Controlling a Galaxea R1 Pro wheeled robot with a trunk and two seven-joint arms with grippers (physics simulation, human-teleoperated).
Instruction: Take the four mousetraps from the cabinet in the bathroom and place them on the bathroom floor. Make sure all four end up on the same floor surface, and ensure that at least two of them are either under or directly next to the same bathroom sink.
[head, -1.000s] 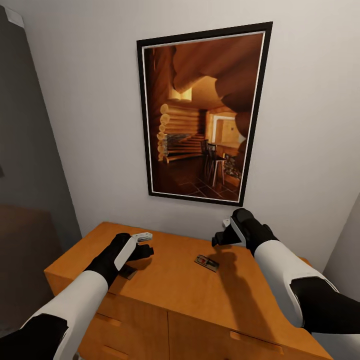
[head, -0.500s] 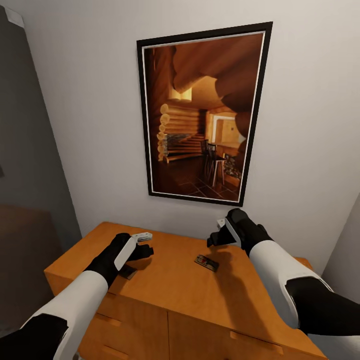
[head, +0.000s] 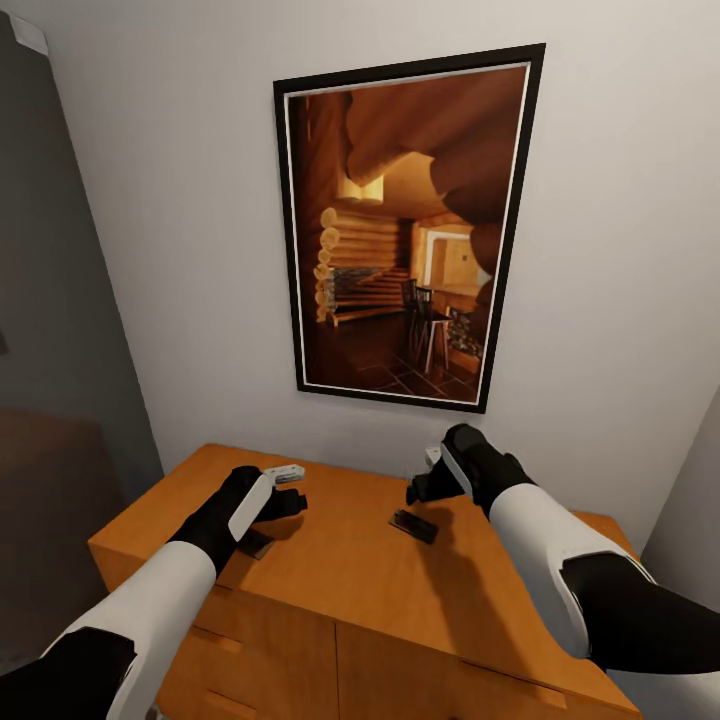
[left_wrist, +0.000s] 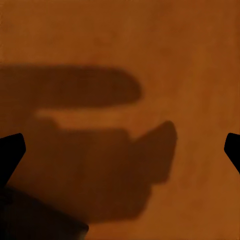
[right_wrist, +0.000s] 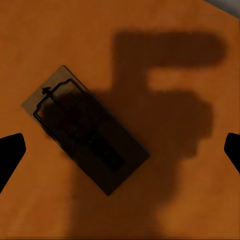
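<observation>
The right wrist view shows the wire on the flat tan mousetrap (right_wrist: 85, 129) lying on the cabinet (head: 330, 570) top, under the wide-open right gripper (head: 422, 489), while the left gripper (head: 285, 490) hangs open too.

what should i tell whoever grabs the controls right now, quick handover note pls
Right gripper: open, empty, above a mousetrap lying flat on the cabinet top; in the right wrist view the trap sits between the fingertips, in the gripper's shadow.
Left gripper: open, empty, over the cabinet top near a second mousetrap, half hidden under the arm.
Done: nothing gripped; both visible traps are on the cabinet.
Left: grasp the traps, find the other two, and put all four on the bathroom floor, at least two beside or under the sink.
</observation>
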